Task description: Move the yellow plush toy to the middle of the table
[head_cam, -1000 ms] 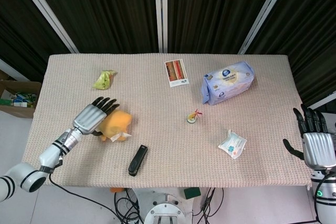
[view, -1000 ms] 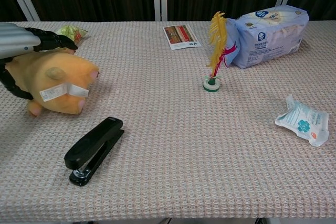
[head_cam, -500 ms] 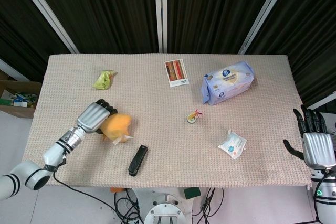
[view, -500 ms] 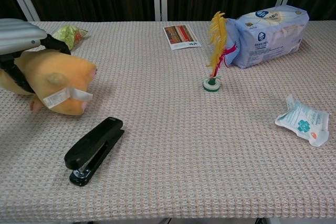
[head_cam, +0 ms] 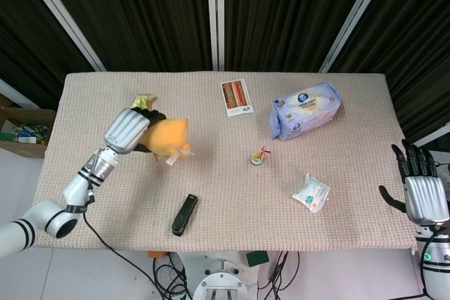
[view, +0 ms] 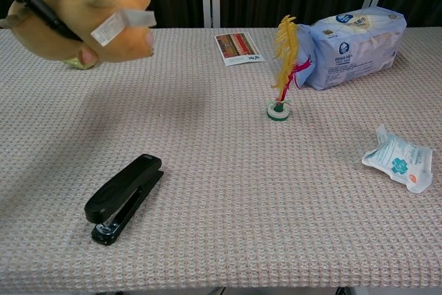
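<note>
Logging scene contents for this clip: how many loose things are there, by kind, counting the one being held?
Yellow plush toy, held by the left hand: 1
Black stapler: 1
Tissue pack: 1
Small white-and-teal packet: 1
Green crumpled wrapper: 1
Printed card: 1
Feather shuttlecock: 1
Total: 7

Count: 1 yellow plush toy [head_cam: 169, 137], 1 stapler [head_cam: 184, 214], 1 tissue pack [head_cam: 304, 109], 1 small white packet [head_cam: 311, 193], 1 card [head_cam: 235, 97], 1 green wrapper [head_cam: 144, 99], 1 feathered shuttlecock [view: 285, 67], 2 robot hands: left [head_cam: 128, 131], right [head_cam: 425, 191].
</note>
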Controlling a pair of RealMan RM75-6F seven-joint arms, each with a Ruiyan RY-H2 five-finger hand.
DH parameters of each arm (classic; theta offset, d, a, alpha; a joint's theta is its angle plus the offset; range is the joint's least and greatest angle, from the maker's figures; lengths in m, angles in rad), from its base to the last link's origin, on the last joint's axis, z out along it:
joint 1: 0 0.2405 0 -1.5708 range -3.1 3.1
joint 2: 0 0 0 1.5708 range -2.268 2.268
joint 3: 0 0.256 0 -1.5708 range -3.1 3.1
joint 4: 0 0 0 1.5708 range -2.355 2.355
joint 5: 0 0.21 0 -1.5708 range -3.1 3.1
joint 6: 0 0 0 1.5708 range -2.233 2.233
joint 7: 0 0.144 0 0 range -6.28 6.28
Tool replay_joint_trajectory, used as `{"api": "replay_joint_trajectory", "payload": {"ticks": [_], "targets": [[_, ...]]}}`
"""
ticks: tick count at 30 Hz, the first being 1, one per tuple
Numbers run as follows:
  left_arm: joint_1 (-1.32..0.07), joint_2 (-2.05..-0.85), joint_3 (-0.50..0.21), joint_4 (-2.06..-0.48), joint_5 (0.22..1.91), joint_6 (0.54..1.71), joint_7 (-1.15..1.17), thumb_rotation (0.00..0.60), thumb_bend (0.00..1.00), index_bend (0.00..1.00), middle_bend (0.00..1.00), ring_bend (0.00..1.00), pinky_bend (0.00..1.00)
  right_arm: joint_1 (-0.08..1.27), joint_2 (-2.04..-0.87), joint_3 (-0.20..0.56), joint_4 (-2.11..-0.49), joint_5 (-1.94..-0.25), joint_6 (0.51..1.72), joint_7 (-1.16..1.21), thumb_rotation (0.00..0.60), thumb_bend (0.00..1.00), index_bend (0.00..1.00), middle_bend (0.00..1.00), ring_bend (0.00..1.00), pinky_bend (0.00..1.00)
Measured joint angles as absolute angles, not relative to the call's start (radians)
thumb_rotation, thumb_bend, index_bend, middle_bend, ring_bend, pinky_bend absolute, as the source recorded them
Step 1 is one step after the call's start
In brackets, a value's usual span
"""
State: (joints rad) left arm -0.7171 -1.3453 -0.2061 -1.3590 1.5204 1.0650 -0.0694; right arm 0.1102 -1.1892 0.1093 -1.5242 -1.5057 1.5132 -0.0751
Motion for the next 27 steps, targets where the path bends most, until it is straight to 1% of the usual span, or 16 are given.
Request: {"api": "replay_joint_trajectory", "payload": {"ticks": [5, 9, 14, 19, 21, 23, 26, 27], "targets": [[-0.843, -1.38, -0.285, -1.353, 1.43, 0.944, -0.034, 0.6, 0.21, 0.75, 0.81, 0.59, 0.56, 0.12, -1.196, 0.108, -1.528, -1.513, 1.504, -0.081, 0.6, 0.28, 0.0, 0.0, 0.0, 0.0], [-0.954, -1.462, -0.328, -1.295, 1.358, 0.839, 0.003, 0.6, 0.22, 0.75, 0.81, 0.59, 0.56, 0.127, -1.193, 0.111, -1.53, -1.506, 1.493, -0.084, 0.6, 0.28, 0.0, 0.0, 0.0, 0.0], [-1.055, -1.575, -0.354, -1.139, 1.306, 0.772, 0.044, 0.6, 0.23, 0.75, 0.81, 0.59, 0.56, 0.124, -1.19, 0.106, -1.531, -1.512, 1.498, -0.083, 0.6, 0.28, 0.0, 0.0, 0.0, 0.0], [-1.13, -1.694, -0.362, -0.976, 1.249, 0.709, 0.046, 0.6, 0.23, 0.74, 0.81, 0.59, 0.55, 0.121, -1.19, 0.109, -1.516, -1.495, 1.496, -0.068, 0.6, 0.28, 0.0, 0.0, 0.0, 0.0], [-1.146, -1.726, -0.36, -0.931, 1.236, 0.694, 0.042, 0.6, 0.23, 0.72, 0.79, 0.58, 0.53, 0.122, -1.192, 0.111, -1.51, -1.488, 1.493, -0.058, 0.6, 0.28, 0.0, 0.0, 0.0, 0.0], [-1.158, -1.756, -0.354, -0.881, 1.228, 0.682, 0.036, 0.6, 0.23, 0.67, 0.75, 0.56, 0.5, 0.122, -1.194, 0.11, -1.503, -1.492, 1.493, -0.056, 0.6, 0.28, 0.0, 0.0, 0.0, 0.0], [-1.17, -1.791, -0.349, -0.832, 1.213, 0.664, 0.012, 0.6, 0.22, 0.59, 0.73, 0.55, 0.47, 0.121, -1.195, 0.11, -1.497, -1.489, 1.493, -0.052, 0.6, 0.28, 0.0, 0.0, 0.0, 0.0], [-1.173, -1.796, -0.347, -0.825, 1.21, 0.66, 0.005, 0.6, 0.22, 0.55, 0.73, 0.55, 0.45, 0.122, -1.196, 0.111, -1.495, -1.486, 1.491, -0.05, 0.6, 0.28, 0.0, 0.0, 0.0, 0.0]]}}
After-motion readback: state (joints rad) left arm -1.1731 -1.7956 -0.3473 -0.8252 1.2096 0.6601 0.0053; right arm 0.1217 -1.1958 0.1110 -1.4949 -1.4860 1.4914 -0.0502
